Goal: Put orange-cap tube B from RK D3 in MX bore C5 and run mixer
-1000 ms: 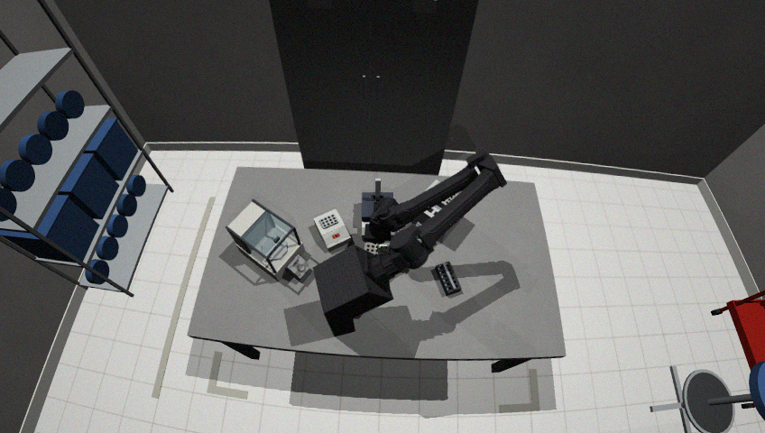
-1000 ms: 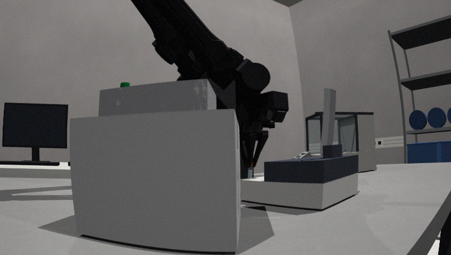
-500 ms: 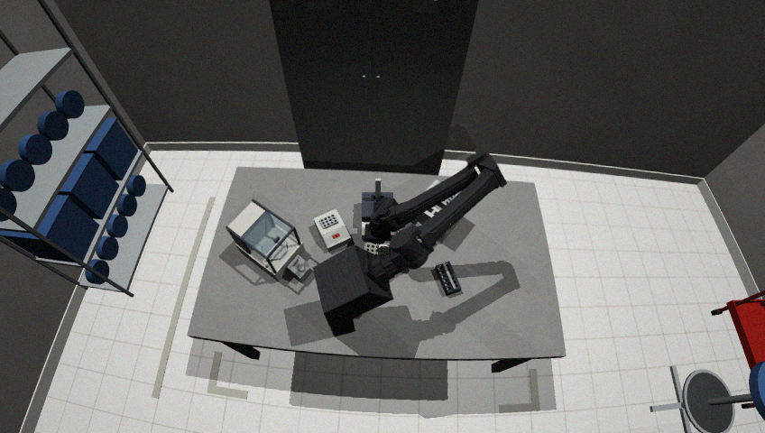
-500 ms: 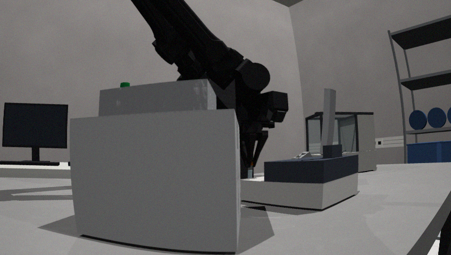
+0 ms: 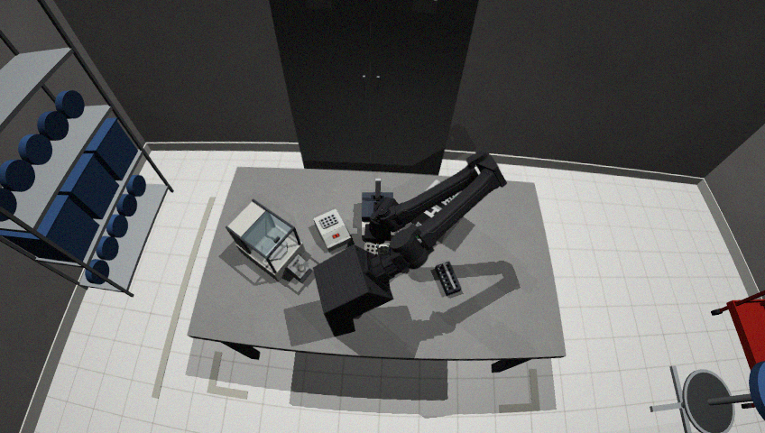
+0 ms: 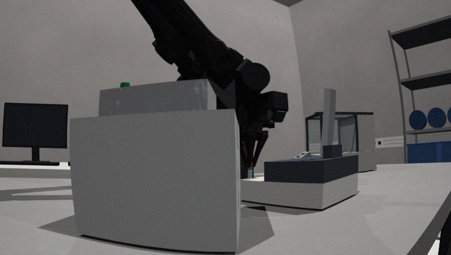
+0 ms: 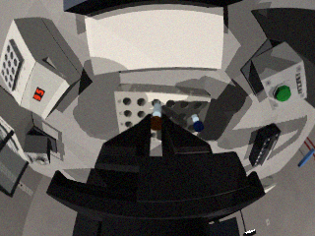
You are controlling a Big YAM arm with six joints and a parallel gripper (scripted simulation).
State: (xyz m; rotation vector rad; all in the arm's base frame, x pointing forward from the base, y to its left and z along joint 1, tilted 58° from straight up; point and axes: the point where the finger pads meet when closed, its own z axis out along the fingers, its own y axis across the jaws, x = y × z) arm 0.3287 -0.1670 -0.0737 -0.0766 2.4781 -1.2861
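Grey bench point(image 5: 499, 300), white tiled floor point(image 5: 617, 257), dark walls, hand point(image 7: 157, 129) gripping orange-capped tube point(image 7: 157, 118)

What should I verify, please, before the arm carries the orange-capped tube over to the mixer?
1. Grip on tube B: ok. The gripper is shut on it near its orange cap.
2. Tube B free of the rack: cannot tell. Its lower end hangs close above the bores.
3. Blue-capped tube: ok. It sits in the rack, apart from the fingers.
4. Mixer standing level: ok, as far as the exterior view shows.
5. Bore C5 free: cannot tell. No view shows the mixer's bores.
6. Green lamp on or off: cannot tell.
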